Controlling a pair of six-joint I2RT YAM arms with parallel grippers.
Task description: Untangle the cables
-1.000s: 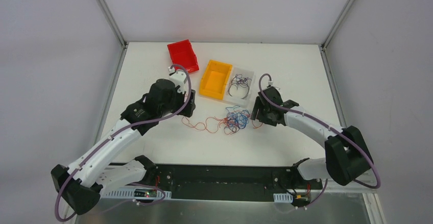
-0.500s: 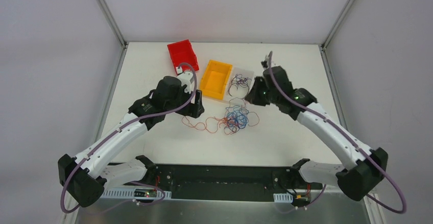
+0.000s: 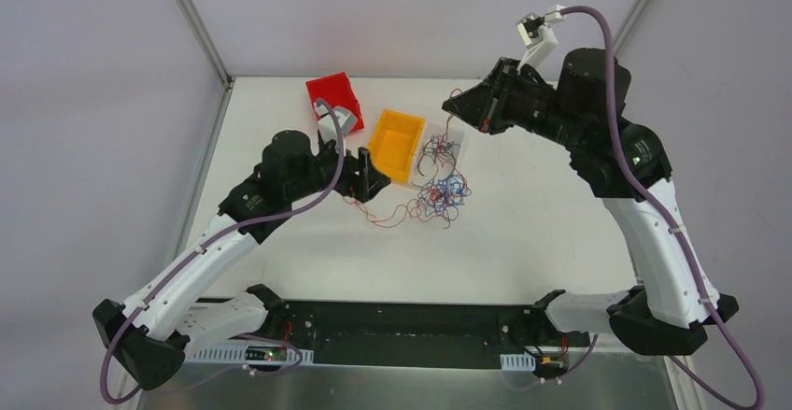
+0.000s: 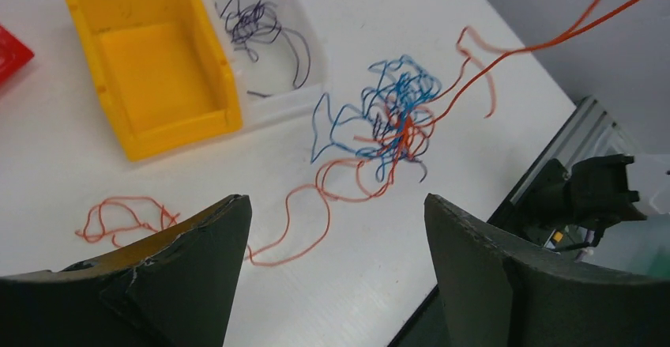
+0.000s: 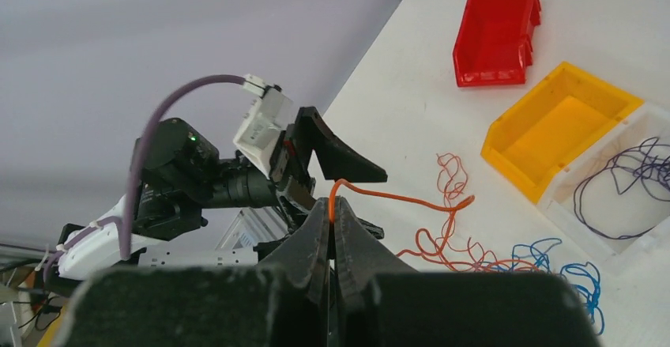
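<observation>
1. Open yellow plastic bin [image 3: 393,146] sits mid-table on the white tabletop [image 3: 523,242]; its floor shows bare.
2. Clear plastic tray [image 4: 276,106] touches the yellow bin's right wall. It holds a loose clump of dark thin wires [image 4: 257,27].
3. Small red plastic bin [image 3: 329,94] stands apart, at the far left; nothing seen inside.
4. Right gripper [image 3: 458,106] is raised high over the trays. Its fingers are pinched together on one thin orange cable [image 5: 330,205], which runs taut down to the tangle.
5. Left gripper [image 4: 333,205] hangs lower, well clear of the table, jaws spread wide, gripping nothing.
6. Tangle of blue and orange cables [image 3: 439,195] lies on the table just in front of the clear tray, with orange loops trailing left.
</observation>
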